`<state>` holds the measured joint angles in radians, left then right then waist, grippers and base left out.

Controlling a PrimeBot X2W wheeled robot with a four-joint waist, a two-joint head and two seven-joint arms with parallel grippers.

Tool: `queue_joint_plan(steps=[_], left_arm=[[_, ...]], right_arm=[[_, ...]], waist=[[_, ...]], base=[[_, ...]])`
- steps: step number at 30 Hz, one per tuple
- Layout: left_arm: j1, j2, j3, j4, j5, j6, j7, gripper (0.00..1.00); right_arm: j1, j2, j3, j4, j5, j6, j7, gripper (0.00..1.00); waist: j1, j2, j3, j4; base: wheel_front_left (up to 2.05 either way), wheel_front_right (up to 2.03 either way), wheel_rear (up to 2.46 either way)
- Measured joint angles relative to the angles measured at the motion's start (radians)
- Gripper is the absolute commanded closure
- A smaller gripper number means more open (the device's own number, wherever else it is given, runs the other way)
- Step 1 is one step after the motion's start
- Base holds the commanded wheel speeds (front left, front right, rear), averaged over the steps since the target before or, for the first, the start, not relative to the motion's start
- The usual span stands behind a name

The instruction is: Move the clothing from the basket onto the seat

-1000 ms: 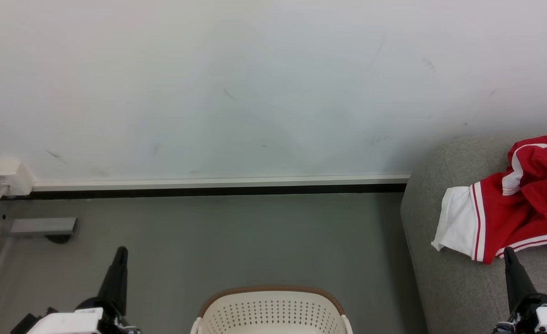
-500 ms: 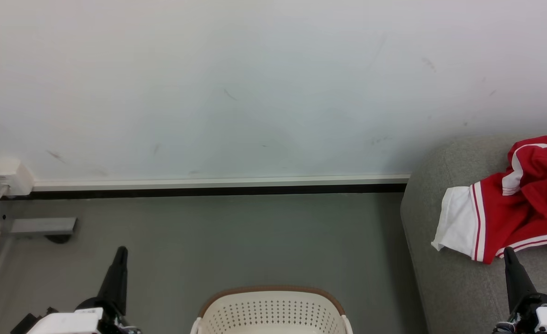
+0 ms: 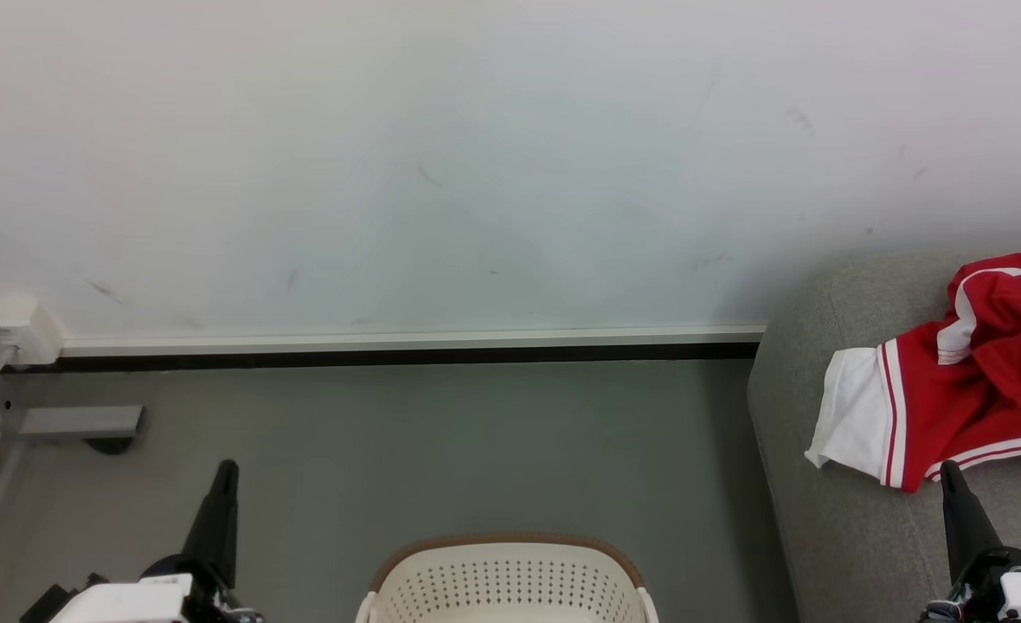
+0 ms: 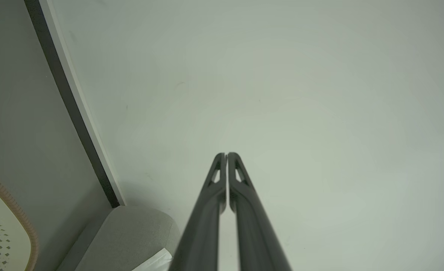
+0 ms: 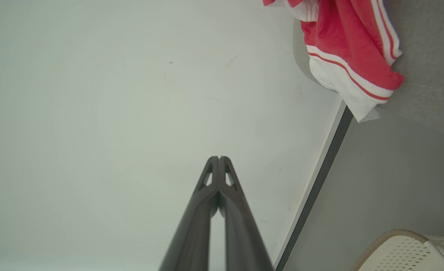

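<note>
I see the clothing lying crumpled on the seat, close to its edge on the basket side, while my left gripper and right gripper have their fingers pressed together, holding nothing.

Up top, a pale wall runs right across, and it's scuffed: a short dark mark near the middle, fainter smudges further along. Down at its foot, a white skirting board sits just above a black strip, both touching the grey floor. Over on the left, a small white box is mounted low on the wall, with a thin white cable dropping from it. Just below, a flat grey metal bar lies across the floor, something dark tucked under its end; what it is, hard to tell.
</note>
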<state>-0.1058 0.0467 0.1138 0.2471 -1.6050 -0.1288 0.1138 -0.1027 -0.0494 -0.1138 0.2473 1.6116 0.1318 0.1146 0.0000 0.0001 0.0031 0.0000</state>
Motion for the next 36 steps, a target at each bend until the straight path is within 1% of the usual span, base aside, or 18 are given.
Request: queue_joint_plan(steps=[36], left_arm=[[0.000,0.000,0.000,0.000,0.000,0.000,0.000,1.00]], right_arm=[[0.000,0.000,0.000,0.000,0.000,0.000,0.000,1.00]], waist=[[0.0000,0.0000,0.000,0.000]], base=[[0.00,0.00,0.00]])
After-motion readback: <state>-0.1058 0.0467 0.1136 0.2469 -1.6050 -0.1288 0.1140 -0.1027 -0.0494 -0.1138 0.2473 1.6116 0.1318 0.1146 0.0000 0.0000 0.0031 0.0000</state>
